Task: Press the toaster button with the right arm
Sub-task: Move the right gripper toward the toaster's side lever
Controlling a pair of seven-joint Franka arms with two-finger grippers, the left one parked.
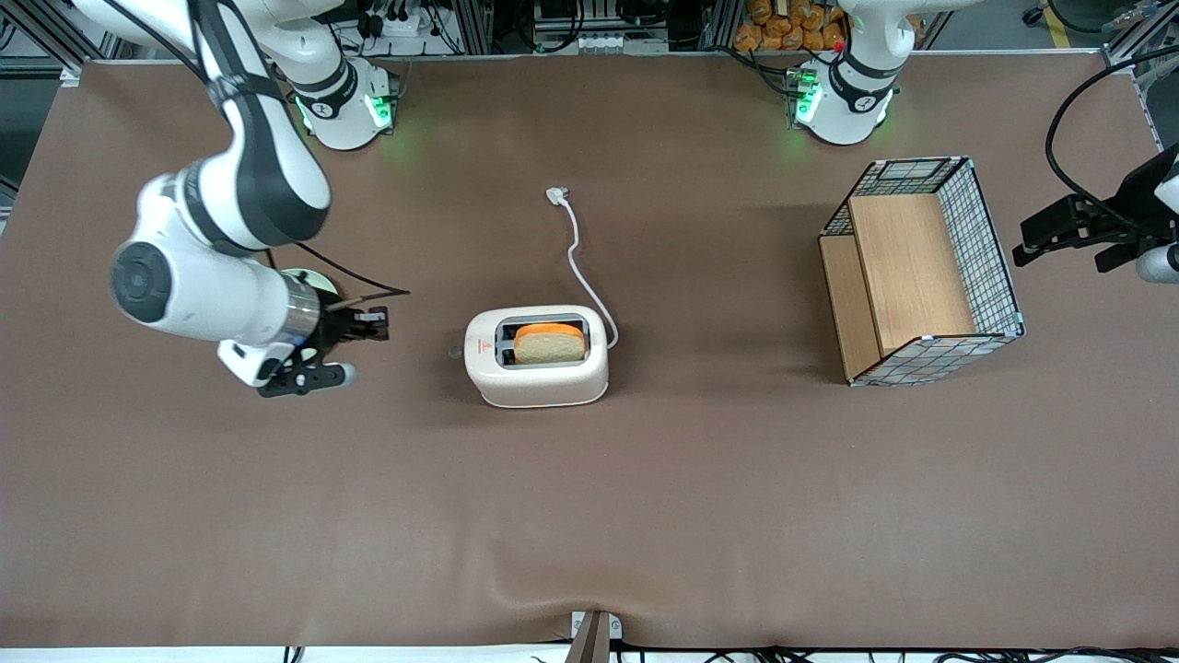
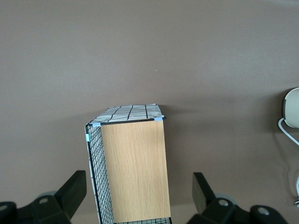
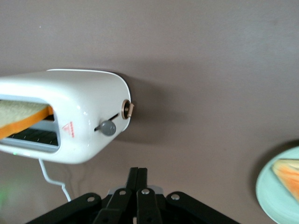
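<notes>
Cream-white toaster (image 1: 537,368), grey toaster button (image 3: 108,127), black end effector (image 3: 138,179), brown table (image 1: 645,516)

A wide counter (image 1: 589,516) covered in plain brown matting fills the scene, its cover slightly rippled at the near edge. Along its farthest edge run metal frame rails (image 1: 479,28) with tangled cables and green indicator lights.
</notes>
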